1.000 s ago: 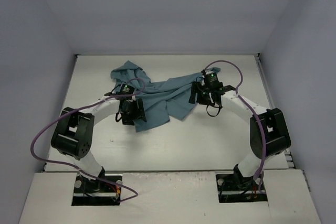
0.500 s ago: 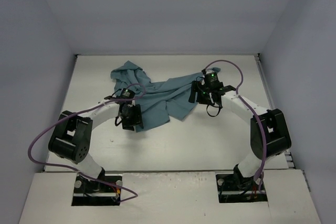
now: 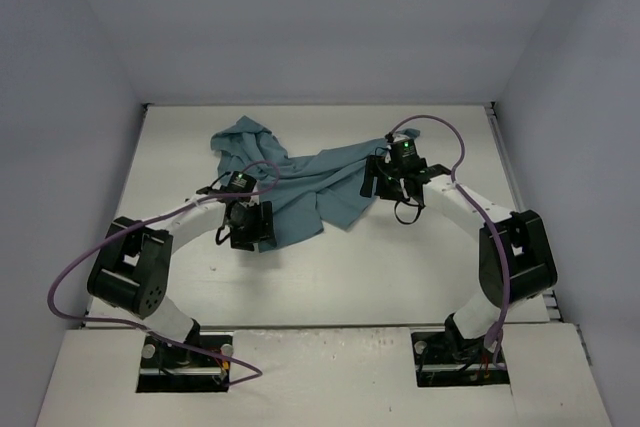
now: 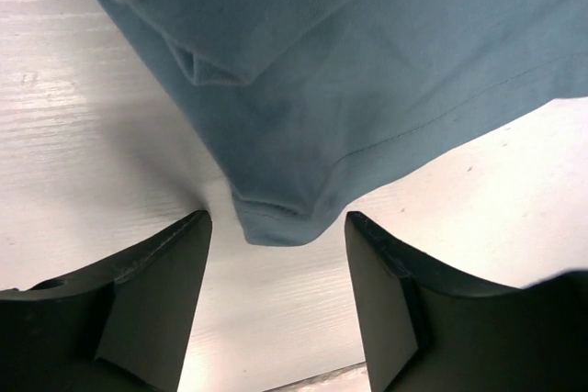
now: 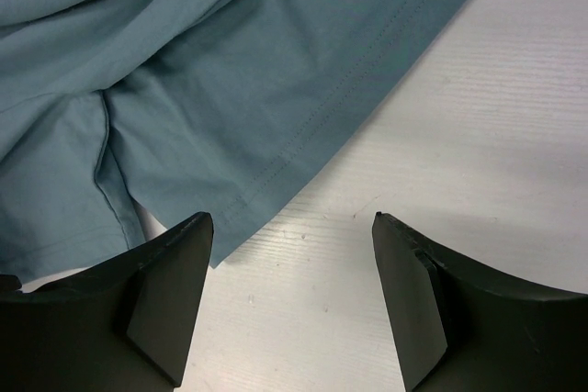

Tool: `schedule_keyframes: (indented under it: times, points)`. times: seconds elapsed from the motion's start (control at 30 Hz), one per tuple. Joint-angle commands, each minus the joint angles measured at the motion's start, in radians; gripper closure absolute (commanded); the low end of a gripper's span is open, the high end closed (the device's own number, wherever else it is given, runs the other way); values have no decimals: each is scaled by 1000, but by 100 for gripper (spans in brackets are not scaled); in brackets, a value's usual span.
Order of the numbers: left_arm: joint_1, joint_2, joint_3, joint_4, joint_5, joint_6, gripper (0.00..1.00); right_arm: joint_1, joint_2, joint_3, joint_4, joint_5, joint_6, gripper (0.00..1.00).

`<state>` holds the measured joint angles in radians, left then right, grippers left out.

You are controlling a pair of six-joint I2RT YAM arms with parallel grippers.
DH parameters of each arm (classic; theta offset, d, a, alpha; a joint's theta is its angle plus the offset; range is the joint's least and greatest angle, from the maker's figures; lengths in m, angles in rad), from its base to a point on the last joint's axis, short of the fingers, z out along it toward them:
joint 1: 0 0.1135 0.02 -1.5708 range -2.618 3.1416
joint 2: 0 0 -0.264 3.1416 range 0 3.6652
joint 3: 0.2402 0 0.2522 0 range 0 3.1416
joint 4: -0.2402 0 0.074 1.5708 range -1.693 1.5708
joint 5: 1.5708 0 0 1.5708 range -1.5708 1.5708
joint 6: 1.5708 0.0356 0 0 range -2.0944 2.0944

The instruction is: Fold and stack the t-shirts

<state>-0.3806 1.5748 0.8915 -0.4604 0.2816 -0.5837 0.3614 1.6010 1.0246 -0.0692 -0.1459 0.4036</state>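
The teal t-shirt (image 3: pixel 310 179) lies crumpled across the back half of the white table (image 3: pixel 400 257), with a bunched part at the back left. My left gripper (image 3: pixel 249 230) hovers at its near-left corner. In the left wrist view that folded corner of the t-shirt (image 4: pixel 367 61) lies just beyond the open left gripper (image 4: pixel 276 231), touching neither finger. My right gripper (image 3: pixel 378 185) is at the shirt's right edge. In the right wrist view the right gripper (image 5: pixel 290 222) is open over bare table, and the t-shirt's (image 5: pixel 230 71) stitched hem ends beside the left fingertip (image 5: pixel 175 273).
White walls enclose the table at the back and on both sides. Purple cables (image 3: pixel 70 277) loop from both arms. The arm bases (image 3: pixel 185 352) sit at the near edge.
The left gripper has drawn back a little toward the near edge, narrowing and then widening again. The shirt's near-left corner has not moved. The right arm has not moved.
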Motion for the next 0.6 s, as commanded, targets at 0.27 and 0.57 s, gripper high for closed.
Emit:
schedule_keyframes:
  times: [0.27,0.57]
  points:
    - [11,88,-18,-44,-101,48,55,2,-46,3,45,8,-1,32]
    - [-16,156,-2,-17,-102,11,78,-2,-42,7,48,44,-7,33]
